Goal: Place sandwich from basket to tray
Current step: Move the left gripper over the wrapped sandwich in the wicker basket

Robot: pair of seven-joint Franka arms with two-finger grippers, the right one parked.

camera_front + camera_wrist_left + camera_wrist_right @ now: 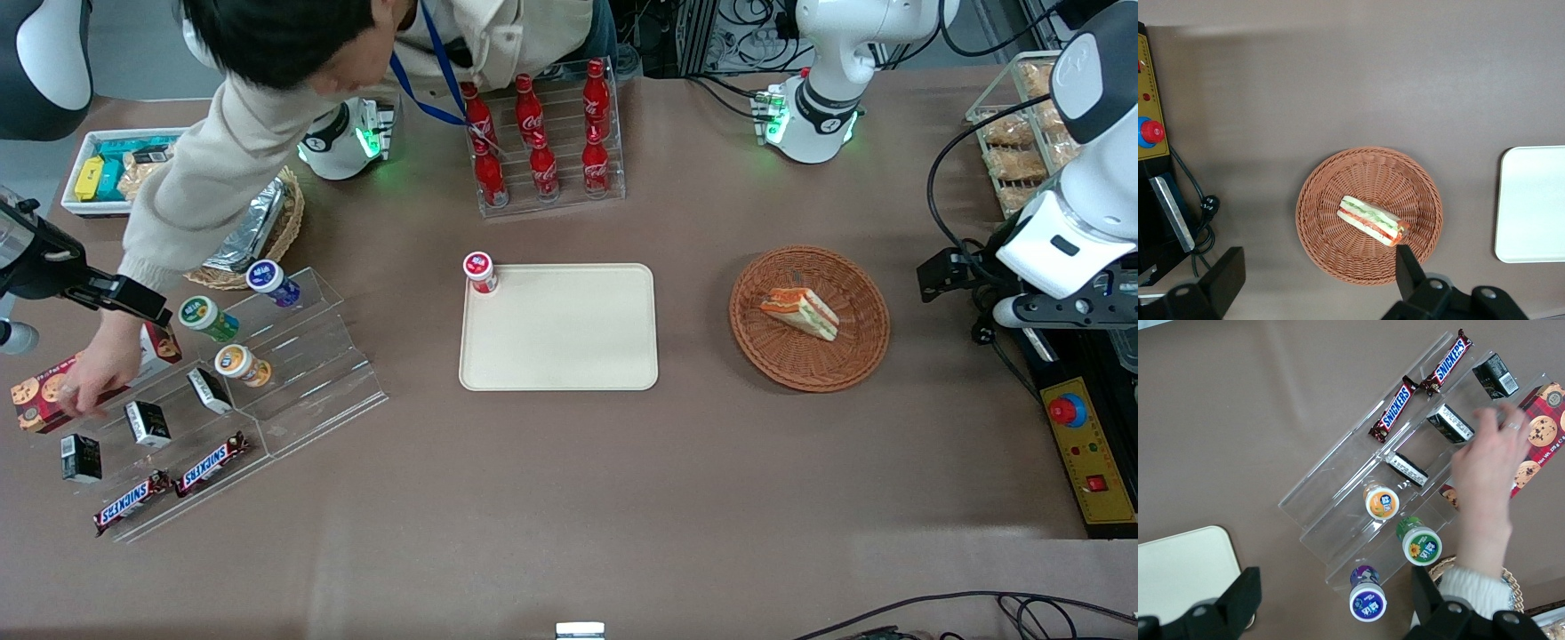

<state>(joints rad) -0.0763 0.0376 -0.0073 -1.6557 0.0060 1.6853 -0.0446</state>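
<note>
A white sandwich [799,312] with orange-red and green layers, reddish-brown basket [858,356], cream-beige tray [558,329].

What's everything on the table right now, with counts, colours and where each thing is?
Sandwich: 1, white with orange-green filling, in basket.
Basket: 1, reddish-brown, toward working arm's end.
Tray: 1, cream, mid-table.
Cup: 1, red-lidded, at tray corner.
Cola bottles: 6, red, in clear rack.
Yogurts: 3, on clear stand.
Snickers: 2, stand's nearest step.
Person's hand: 1, at cookie box.
Hand: 1, open, above basket.
</note>
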